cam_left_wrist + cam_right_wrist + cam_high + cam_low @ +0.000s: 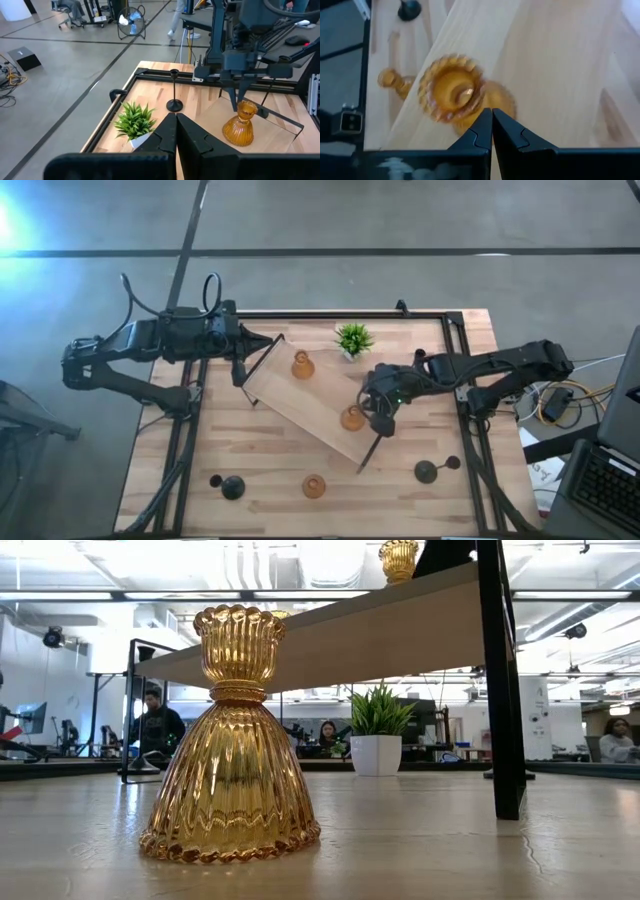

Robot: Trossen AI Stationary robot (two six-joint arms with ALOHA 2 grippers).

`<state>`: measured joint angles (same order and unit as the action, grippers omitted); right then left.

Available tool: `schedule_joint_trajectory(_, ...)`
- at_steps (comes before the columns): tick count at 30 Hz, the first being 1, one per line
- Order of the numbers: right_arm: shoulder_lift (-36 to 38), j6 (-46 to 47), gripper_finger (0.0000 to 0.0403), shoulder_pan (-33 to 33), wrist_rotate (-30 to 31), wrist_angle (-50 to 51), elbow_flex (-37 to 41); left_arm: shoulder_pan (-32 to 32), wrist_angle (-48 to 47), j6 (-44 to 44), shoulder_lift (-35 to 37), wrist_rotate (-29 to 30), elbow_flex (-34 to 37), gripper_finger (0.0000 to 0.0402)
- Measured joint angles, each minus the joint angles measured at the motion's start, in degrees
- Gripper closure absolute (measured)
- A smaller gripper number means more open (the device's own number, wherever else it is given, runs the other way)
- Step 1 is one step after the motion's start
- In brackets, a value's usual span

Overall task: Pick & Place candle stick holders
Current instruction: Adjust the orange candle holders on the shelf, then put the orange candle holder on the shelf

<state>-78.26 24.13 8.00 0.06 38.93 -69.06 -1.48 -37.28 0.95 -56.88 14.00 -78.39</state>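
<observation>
Two amber candle stick holders (302, 366) (351, 418) stand on the raised wooden tray (300, 405), which rests on its dark handles. A third amber holder (314, 486) stands on the table near the front edge and fills the low view (230, 740). Two black holders (232, 487) (426, 471) lie near the front edge, and another black one (174, 95) stands upright at the far right. My right gripper (372, 420) is shut and slants down beside the cup (247, 107) of the right-hand amber holder (455, 92). My left gripper (175, 132) waits shut above the table's far left. My right gripper's shut fingertips (234, 104) come from above and the table's right, close beside the cup rim of the amber holder on the tray. I cannot tell whether they touch it. The holder stands upright on the tray.
A small green potted plant (353, 340) stands at the far edge behind the tray. The tray's dark handle (500, 680) reaches down to the table near the front. A black frame (460, 360) borders the table. There is bare wood (270, 470) between the front holders.
</observation>
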Motion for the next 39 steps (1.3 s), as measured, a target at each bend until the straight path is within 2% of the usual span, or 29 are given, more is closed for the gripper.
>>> schedule_joint_trajectory(20, -1.8, 2.5, 0.0395, 1.3, -1.1, -7.6, -0.2, 0.0, -0.1, -1.0, 0.0, 0.0, 0.0, 0.0392)
schedule_joint_trajectory(27, -2.8, 1.6, 0.0395, 1.2, -1.0, -6.7, -0.7, 0.0, -0.3, -1.0, 0.0, -0.1, 0.0, 0.0392)
schedule_joint_trajectory(33, -0.1, -3.4, 0.0395, 1.2, 11.5, -0.1, -5.8, 0.0, -0.4, -1.0, 0.0, -0.2, 0.0, 0.0392)
schedule_joint_trajectory(39, 3.0, -2.5, 0.0395, 1.0, 20.9, 19.5, -15.7, 0.0, -1.1, -0.2, 0.0, -0.2, 0.0, 0.0392)
